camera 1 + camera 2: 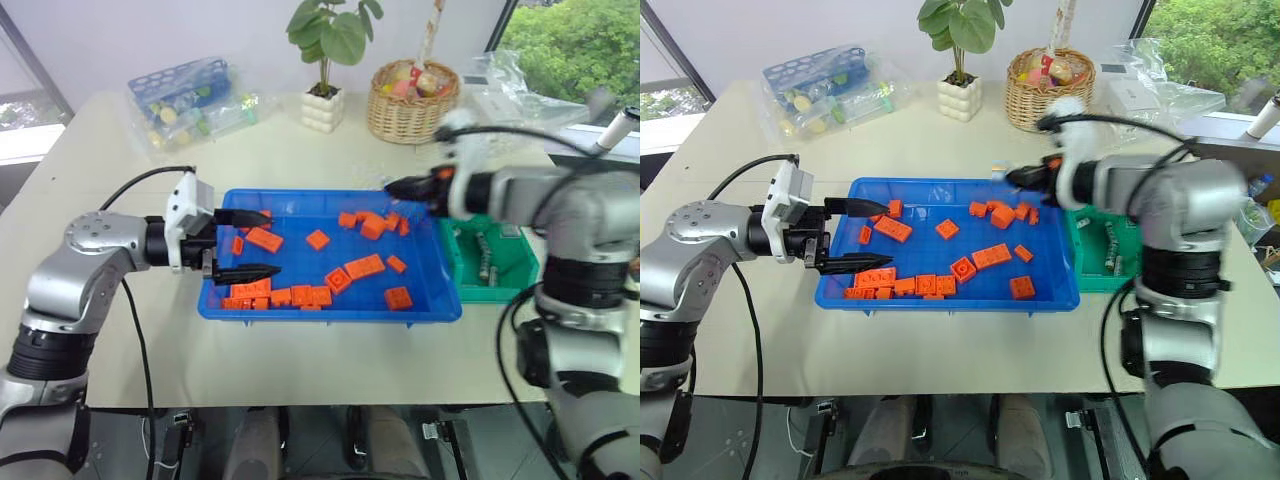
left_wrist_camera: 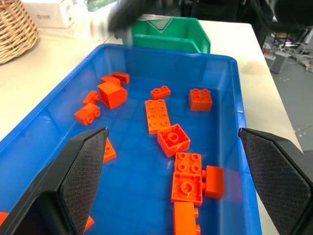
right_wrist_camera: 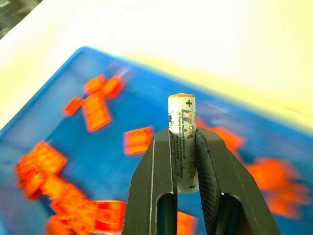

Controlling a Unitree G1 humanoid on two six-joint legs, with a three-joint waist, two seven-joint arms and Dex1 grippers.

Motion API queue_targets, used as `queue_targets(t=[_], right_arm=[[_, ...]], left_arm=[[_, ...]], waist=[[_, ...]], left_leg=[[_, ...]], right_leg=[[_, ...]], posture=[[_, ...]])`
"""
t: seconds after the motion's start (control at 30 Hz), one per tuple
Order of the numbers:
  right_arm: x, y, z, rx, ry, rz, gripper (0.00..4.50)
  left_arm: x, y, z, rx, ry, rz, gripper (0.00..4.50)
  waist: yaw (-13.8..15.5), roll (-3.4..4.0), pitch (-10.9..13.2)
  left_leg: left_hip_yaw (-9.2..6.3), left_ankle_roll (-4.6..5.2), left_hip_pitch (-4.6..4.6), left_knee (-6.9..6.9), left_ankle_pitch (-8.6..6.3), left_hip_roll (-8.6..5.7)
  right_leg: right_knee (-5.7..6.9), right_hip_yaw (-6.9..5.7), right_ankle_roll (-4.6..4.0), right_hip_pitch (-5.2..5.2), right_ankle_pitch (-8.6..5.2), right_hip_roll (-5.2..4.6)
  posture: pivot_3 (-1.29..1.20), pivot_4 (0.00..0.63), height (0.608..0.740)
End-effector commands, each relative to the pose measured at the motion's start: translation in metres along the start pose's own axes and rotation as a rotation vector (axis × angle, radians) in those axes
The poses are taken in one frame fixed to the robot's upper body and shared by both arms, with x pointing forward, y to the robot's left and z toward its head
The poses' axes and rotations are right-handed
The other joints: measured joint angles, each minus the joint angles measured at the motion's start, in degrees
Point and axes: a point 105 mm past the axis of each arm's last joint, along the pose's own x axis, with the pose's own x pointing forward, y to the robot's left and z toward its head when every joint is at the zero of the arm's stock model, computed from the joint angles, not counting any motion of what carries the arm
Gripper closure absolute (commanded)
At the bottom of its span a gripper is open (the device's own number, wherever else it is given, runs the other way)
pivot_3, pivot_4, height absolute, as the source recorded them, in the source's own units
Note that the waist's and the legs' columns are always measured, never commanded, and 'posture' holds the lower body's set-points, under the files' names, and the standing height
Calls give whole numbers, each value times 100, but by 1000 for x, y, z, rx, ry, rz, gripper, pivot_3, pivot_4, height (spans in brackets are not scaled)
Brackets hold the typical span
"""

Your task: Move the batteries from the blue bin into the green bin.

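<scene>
Bright daylight, soft shadows, motion blur

orange bricks (image 1: pixel 365 266) in blue bin (image 1: pixel 330 311); green bin (image 1: pixel 452 260) beside.

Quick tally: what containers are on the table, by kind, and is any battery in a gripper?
Blue bin: 1
Green bin: 1
Wicker basket: 1
Plant pot: 1
Wrapped tube rack: 1
Battery, clamped in the right gripper: 1
Total: 6
</scene>
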Motion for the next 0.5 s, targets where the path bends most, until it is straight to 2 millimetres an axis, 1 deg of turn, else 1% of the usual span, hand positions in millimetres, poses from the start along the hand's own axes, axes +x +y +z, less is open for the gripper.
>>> queue_targets(t=[0.03, 0.07, 0.1, 0.17, 0.2, 0.23, 0.3, 0.33, 0.47, 0.5], right_arm=[[-35, -36, -21, -23, 34, -162, 4440], [-42, -44, -31, -26, 62, -202, 4440], [-44, -49, -39, -34, 78, -226, 4440], [-47, -58, -51, -51, 94, -275, 3421], [-48, -63, -55, -76, 97, -298, 3134], [-48, -68, -58, -114, 99, -328, 2699], [-49, -70, -59, -146, 77, -323, 1666], [-52, -71, -55, -162, 44, -302, 1164], [-68, -71, -41, -250, -44, -210, 1164], [-77, -71, -38, -298, -65, -161, 1164]], left_arm=[[-5, 2, 5, 26, -16, 6, 0], [-5, 3, 5, 23, -17, 10, 0], [-5, 4, 5, 21, -18, 13, 0], [-6, 5, 4, 17, -18, 17, 0], [-6, 6, 4, 15, -18, 18, 0], [-6, 6, 3, 12, -17, 21, 0], [-8, 8, 3, 7, -14, 33, 0], [-10, 9, 2, 3, -11, 46, 0], [-22, 14, -2, -9, 3, 96, 0], [-28, 16, -2, -14, 10, 121, 0]], waist=[[25, -1, -1], [41, -1, 0], [52, 0, 0], [-7, 0, 0], [-39, 1, 1], [-52, 3, 0], [-53, 3, 1], [-50, 3, 1], [-25, 3, 2], [-8, 3, 2]], left_leg=[[-2, 0, 0, -3, 0, 0], [-2, 1, -1, -3, 0, -1], [0, 1, -1, -4, -1, -3], [5, 1, 1, -2, 0, -3], [6, 2, 3, -1, 0, 0], [7, 2, 6, 0, 0, 1], [6, 1, 8, -1, 0, 3], [6, 1, 7, -1, 0, 3], [7, 2, 4, -1, 0, 2], [6, 1, 3, -1, 0, 1]], right_leg=[[-2, -1, -1, 1, -1, 0], [-4, -1, -1, 2, -1, 0], [-5, 1, -1, 0, -1, -2], [-3, 2, 0, -2, 0, -2], [-2, 4, 0, -3, 0, 1], [2, 5, 0, -3, 0, 2], [2, 6, 0, -3, -1, 6], [1, 6, 0, -3, -1, 6], [0, 6, 2, -3, -1, 6], [-1, 6, 2, -3, -1, 6]], posture=[[0, 150, 736], [0, 150, 736], [0, 150, 736], [0, 150, 736], [0, 150, 736], [0, 150, 736], [0, 150, 736], [0, 150, 736], [0, 150, 736], [0, 150, 736]])
